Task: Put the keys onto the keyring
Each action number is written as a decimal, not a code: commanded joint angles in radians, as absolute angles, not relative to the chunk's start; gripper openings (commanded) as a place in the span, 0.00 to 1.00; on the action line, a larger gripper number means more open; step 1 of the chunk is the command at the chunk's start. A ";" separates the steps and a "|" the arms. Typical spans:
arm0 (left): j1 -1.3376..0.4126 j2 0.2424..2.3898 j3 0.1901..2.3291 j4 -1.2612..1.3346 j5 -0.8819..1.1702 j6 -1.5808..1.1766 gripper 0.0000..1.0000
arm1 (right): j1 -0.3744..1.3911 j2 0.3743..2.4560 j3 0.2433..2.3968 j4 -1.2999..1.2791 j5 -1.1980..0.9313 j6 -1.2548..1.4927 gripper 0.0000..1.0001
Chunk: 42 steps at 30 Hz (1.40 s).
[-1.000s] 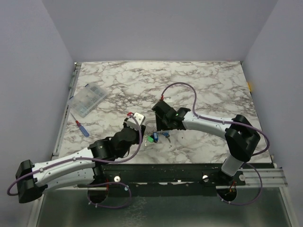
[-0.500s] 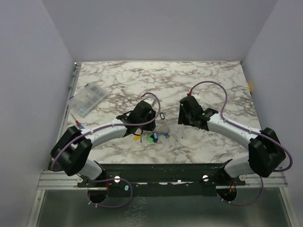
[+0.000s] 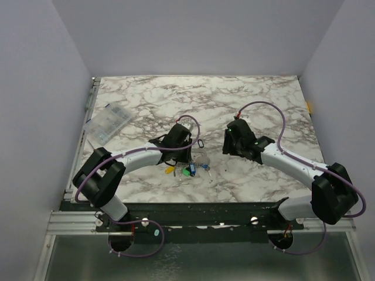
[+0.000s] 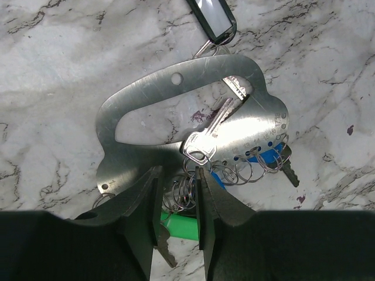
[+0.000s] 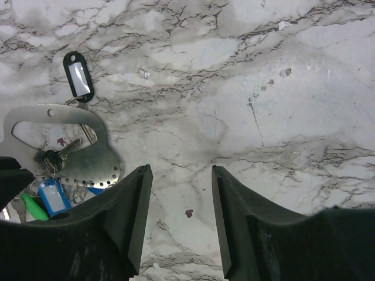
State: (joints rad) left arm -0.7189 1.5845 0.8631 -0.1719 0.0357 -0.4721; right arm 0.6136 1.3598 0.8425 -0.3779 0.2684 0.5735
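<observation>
The keys (image 4: 206,133) lie in a heap on the marble: a silver key, a blue-headed one (image 4: 263,158), a green-headed one (image 4: 183,226), and a dark tag (image 4: 211,16). They hang by several silvery split rings (image 4: 246,172) from a flat metal plate (image 4: 146,99). My left gripper (image 4: 179,190) is low over the heap with its jaws a narrow gap apart, and a cluster of rings (image 4: 183,193) lies between them. The heap (image 3: 188,170) sits just in front of the left gripper (image 3: 186,157). My right gripper (image 5: 180,172) is open and empty over bare marble, right of the plate (image 5: 64,137). It also shows in the top view (image 3: 225,146).
A clear compartment box (image 3: 108,123) lies at the back left. The dark tag (image 3: 200,142) lies just behind the heap. Purple cables loop over both arms. The table (image 3: 263,99) ends at a metal rail in front.
The left arm has swung round and brought its gripper onto the key heap. The right gripper has drawn back to the right, away from the keys.
</observation>
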 commanded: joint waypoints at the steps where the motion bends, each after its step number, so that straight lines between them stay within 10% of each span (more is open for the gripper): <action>1: -0.711 1.576 0.869 -0.197 0.076 -0.486 0.33 | 0.608 1.344 0.822 -0.353 0.247 0.555 0.54; 27: -0.710 1.566 0.838 -0.197 0.128 -0.517 0.30 | 0.605 1.362 0.825 -0.350 0.236 0.555 0.53; 42: -0.711 1.519 0.854 -0.192 0.104 -0.520 0.01 | 0.605 1.361 0.822 -0.341 0.228 0.547 0.53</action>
